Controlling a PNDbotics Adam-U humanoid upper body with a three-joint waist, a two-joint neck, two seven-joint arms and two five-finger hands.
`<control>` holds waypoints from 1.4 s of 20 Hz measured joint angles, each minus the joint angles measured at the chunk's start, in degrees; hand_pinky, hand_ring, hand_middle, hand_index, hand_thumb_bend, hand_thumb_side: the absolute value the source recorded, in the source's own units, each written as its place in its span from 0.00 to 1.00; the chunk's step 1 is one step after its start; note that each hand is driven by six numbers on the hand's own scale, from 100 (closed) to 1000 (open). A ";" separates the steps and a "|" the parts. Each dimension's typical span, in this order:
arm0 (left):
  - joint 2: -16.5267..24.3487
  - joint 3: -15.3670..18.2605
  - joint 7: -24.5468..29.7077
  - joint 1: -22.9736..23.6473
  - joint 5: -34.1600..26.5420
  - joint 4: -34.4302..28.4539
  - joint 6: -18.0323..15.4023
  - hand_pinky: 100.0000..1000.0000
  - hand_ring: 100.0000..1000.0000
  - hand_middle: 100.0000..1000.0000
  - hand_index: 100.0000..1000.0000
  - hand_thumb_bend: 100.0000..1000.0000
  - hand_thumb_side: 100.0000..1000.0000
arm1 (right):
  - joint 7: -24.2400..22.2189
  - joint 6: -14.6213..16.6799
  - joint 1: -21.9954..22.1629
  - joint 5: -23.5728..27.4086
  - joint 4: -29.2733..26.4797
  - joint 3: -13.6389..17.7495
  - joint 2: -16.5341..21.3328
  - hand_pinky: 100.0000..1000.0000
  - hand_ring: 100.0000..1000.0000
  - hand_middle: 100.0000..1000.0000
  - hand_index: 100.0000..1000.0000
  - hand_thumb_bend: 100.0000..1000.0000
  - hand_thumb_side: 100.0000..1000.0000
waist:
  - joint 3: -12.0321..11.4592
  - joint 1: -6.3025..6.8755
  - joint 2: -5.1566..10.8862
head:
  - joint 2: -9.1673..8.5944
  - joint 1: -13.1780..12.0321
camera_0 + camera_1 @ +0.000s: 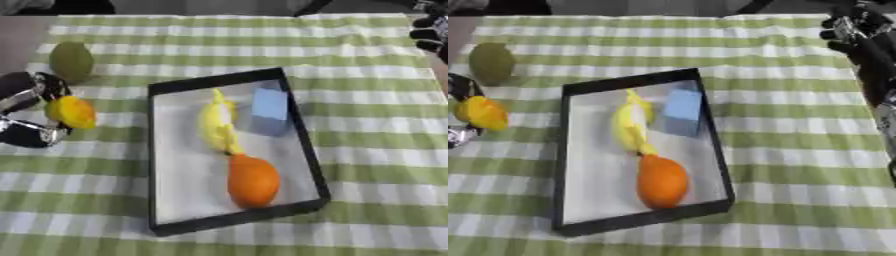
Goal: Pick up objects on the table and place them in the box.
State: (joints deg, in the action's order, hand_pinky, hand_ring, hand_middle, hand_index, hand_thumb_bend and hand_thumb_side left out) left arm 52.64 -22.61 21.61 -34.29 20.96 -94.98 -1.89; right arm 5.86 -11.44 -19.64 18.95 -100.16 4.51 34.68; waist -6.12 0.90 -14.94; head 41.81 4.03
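A black-walled box (311, 150) with a white floor lies in the middle of the checked table. Inside it are a yellow banana (217, 125), a light blue block (269, 104) and an orange fruit (253, 181). At the left edge my left hand (26, 112) has its fingers curled round a small yellow-orange fruit (72, 112), left of the box. A green fruit (71, 61) rests on the cloth just behind that hand. My right hand (857, 31) shows at the upper right corner, away from the box, its fingers wide open and holding nothing.
The green and white checked cloth (376, 125) covers the table; bare brown tabletop shows at the far left. My right forearm (878, 80) runs down the right edge.
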 measured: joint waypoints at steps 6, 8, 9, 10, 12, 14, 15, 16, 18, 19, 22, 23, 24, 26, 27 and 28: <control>2.37 1.09 2.05 -2.86 -2.74 -13.52 2.63 0.68 0.65 0.57 0.55 0.00 0.00 | -0.06 0.04 0.01 0.00 0.00 0.00 0.05 0.87 0.76 0.67 0.79 0.00 0.47 | -0.21 0.00 0.00 | 0.08 1.09; 2.33 1.04 2.85 -5.04 -3.58 -16.02 3.77 0.68 0.66 0.57 0.55 0.00 0.00 | -0.06 0.04 0.01 0.00 0.00 0.00 0.13 0.87 0.76 0.67 0.79 0.00 0.46 | -0.28 0.00 0.00 | 0.27 1.47; 2.16 0.82 3.35 -6.50 -3.90 -16.79 4.26 0.68 0.66 0.57 0.55 0.00 0.00 | -0.06 0.04 0.01 0.00 0.00 0.00 0.16 0.87 0.76 0.67 0.79 0.00 0.46 | -0.32 0.00 0.00 | 0.36 1.64; 1.58 0.44 3.96 -8.33 -4.22 -17.33 4.79 0.69 0.66 0.58 0.55 0.00 0.05 | -0.06 0.04 0.01 0.00 0.00 0.00 0.18 0.87 0.76 0.67 0.79 0.00 0.48 | -0.40 0.00 0.00 | 0.43 1.81; -0.53 -0.64 5.37 -12.09 -4.70 -17.53 5.48 0.69 0.66 0.57 0.55 0.00 0.00 | -0.08 0.06 -0.01 0.00 -0.01 0.00 0.19 0.87 0.76 0.67 0.79 0.00 0.46 | -0.57 0.00 0.01 | 0.45 2.10; -3.67 -1.97 6.89 -15.89 -4.79 -16.55 5.93 0.69 0.66 0.58 0.55 0.00 0.00 | -0.11 0.09 -0.06 0.03 -0.02 -0.01 0.20 0.87 0.76 0.67 0.79 0.00 0.45 | -0.60 0.00 0.25 | 0.47 2.21; -5.41 -2.66 7.68 -17.63 -4.72 -15.60 6.04 0.69 0.66 0.58 0.55 0.00 0.00 | -0.12 0.10 -0.09 0.04 -0.03 -0.03 0.21 0.87 0.76 0.67 0.79 0.00 0.45 | -0.60 0.00 0.46 | 0.48 2.21; -7.16 -3.40 8.47 -19.31 -4.53 -14.41 6.03 0.69 0.66 0.58 0.55 0.00 0.00 | -0.15 0.12 -0.15 0.05 -0.04 -0.08 0.24 0.87 0.76 0.67 0.79 0.00 0.45 | -0.60 0.03 0.59 | 0.49 2.20; -10.28 -5.00 9.93 -22.10 -3.76 -11.61 5.63 0.69 0.66 0.58 0.56 0.00 0.00 | -0.24 0.19 -0.42 0.06 -0.07 -0.31 0.37 0.87 0.76 0.67 0.79 0.00 0.45 | -0.59 0.18 0.62 | 0.50 2.19; -11.62 -5.90 10.62 -23.34 -3.26 -10.03 5.27 0.69 0.66 0.58 0.56 0.00 0.00 | -0.26 0.20 -0.52 0.06 -0.09 -0.34 0.40 0.87 0.76 0.67 0.79 0.00 0.45 | -0.58 0.36 0.63 | 0.50 2.17; -15.22 -8.78 12.36 -26.25 -1.45 -5.17 3.84 0.68 0.66 0.58 0.56 0.00 0.00 | -0.29 0.21 -0.54 0.06 -0.13 -0.38 0.70 0.87 0.76 0.67 0.79 0.00 0.45 | -0.48 0.65 0.66 | 0.51 2.02; -16.31 -9.71 12.88 -26.80 -0.83 -3.55 3.32 0.69 0.66 0.58 0.56 0.00 0.00 | -0.30 0.20 -0.56 0.06 -0.14 -0.43 0.70 0.87 0.76 0.67 0.79 0.00 0.45 | -0.44 0.69 0.67 | 0.51 1.95; -17.41 -10.66 13.39 -27.14 -0.25 -1.97 2.80 0.68 0.66 0.58 0.56 0.01 0.00 | -0.32 0.19 -0.62 0.06 -0.14 -0.55 0.70 0.87 0.76 0.67 0.79 0.00 0.45 | -0.35 0.70 0.67 | 0.51 1.88; -19.70 -12.64 14.44 -27.70 0.93 1.34 1.65 0.68 0.66 0.58 0.56 0.02 0.00 | -0.45 0.12 -0.92 0.06 -0.15 -0.70 0.70 0.87 0.76 0.67 0.79 0.00 0.45 | -0.22 0.74 0.67 | 0.51 1.74; -20.76 -13.60 14.95 -27.84 1.60 2.98 1.00 0.68 0.66 0.58 0.56 0.02 0.00 | -0.51 0.08 -1.06 0.06 -0.15 -0.72 0.70 0.87 0.76 0.67 0.79 0.00 0.45 | -0.20 0.77 0.67 | 0.51 1.70; -21.65 -14.44 15.41 -27.84 2.25 4.47 0.39 0.68 0.66 0.58 0.57 0.02 0.00 | -0.55 0.04 -1.06 0.06 -0.15 -0.74 0.70 0.87 0.76 0.67 0.79 0.00 0.45 | -0.15 0.83 0.68 | 0.51 1.68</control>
State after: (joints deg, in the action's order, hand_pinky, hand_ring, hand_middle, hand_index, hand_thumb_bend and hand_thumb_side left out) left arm 30.99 -37.04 37.02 -62.13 23.21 -90.50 -1.50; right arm 5.31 -11.40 -20.70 19.02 -100.32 3.77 35.37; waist -6.27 1.73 -14.26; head 42.31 5.71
